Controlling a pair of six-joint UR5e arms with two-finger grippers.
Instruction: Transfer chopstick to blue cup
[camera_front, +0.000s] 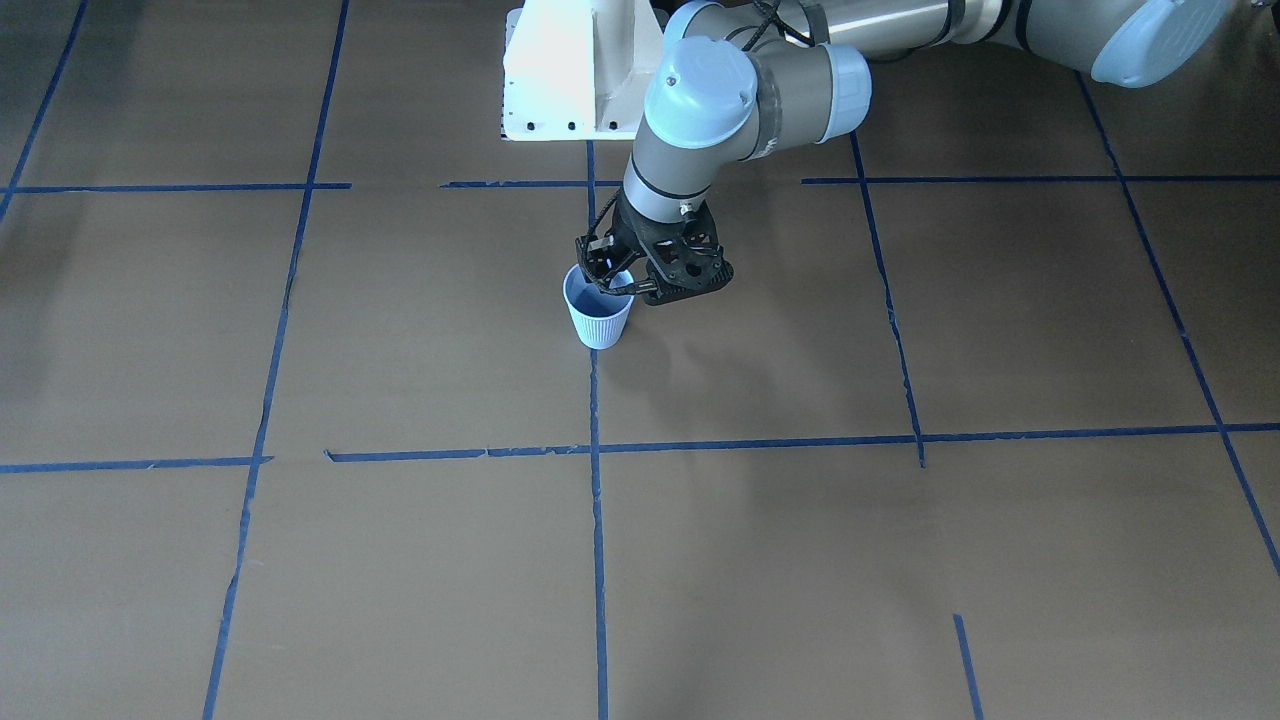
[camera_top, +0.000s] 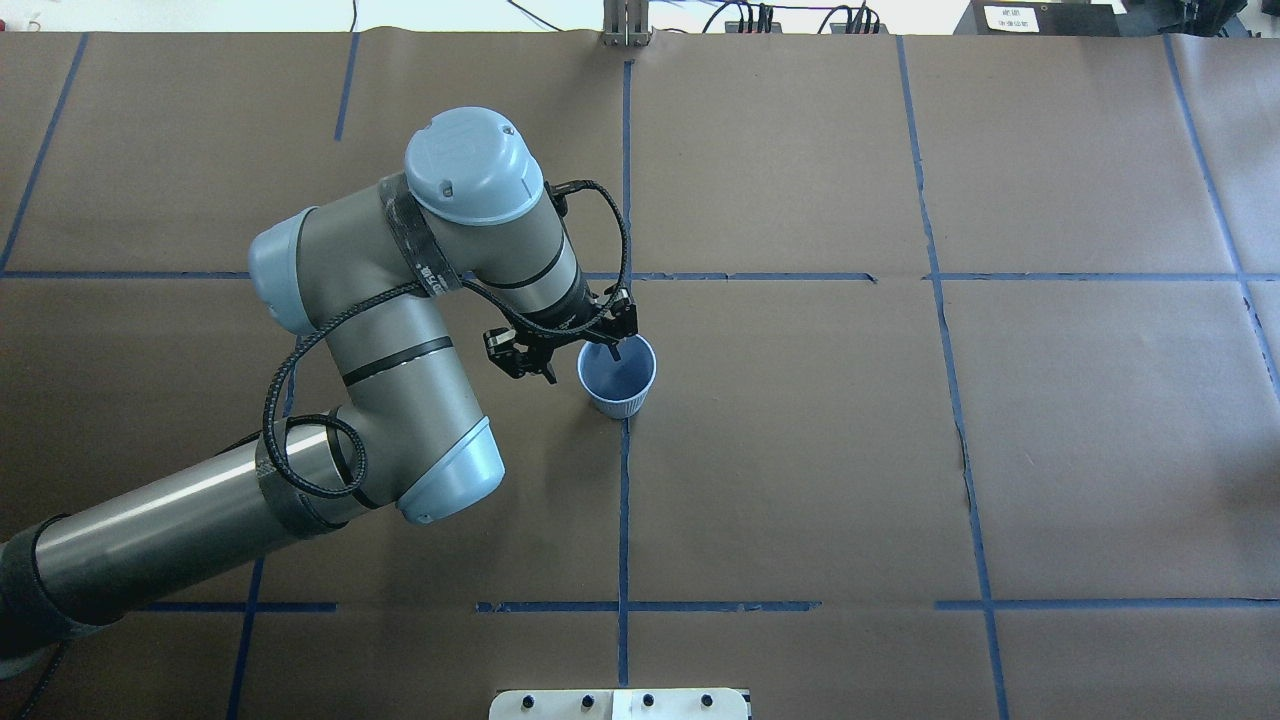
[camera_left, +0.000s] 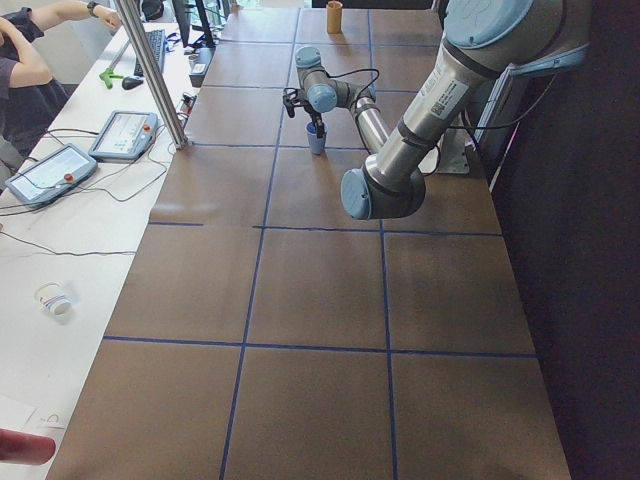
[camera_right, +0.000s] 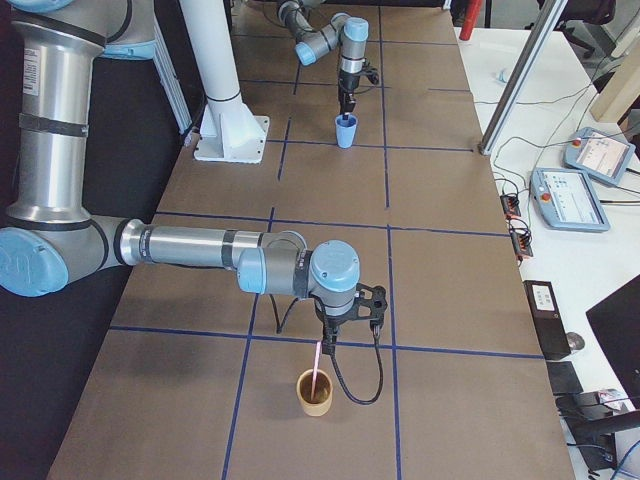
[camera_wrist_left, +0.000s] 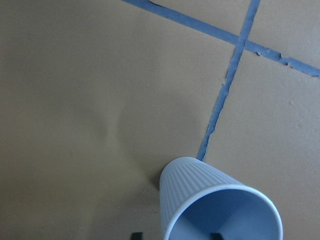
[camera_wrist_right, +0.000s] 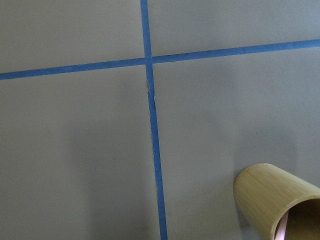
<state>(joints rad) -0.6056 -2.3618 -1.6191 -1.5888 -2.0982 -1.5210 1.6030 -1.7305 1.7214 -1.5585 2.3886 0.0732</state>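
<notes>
Exterior right: chopstick (camera_right: 318, 362) is standing near-upright in tan cup (camera_right: 314, 393), top end reaching right gripper (camera_right: 326, 338) directly above. Cannot tell whether it is pinching. Left gripper (camera_top: 568, 355) is hanging spread, straddling blue cup (camera_top: 625, 385) rim, well apart from chopstick. Right arm nearer.

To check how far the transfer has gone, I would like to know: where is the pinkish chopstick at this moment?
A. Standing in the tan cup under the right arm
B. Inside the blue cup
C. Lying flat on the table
A: the exterior right view shows the chopstick standing in the tan cup just below the right gripper, while the blue cup has no stick inside.
</notes>
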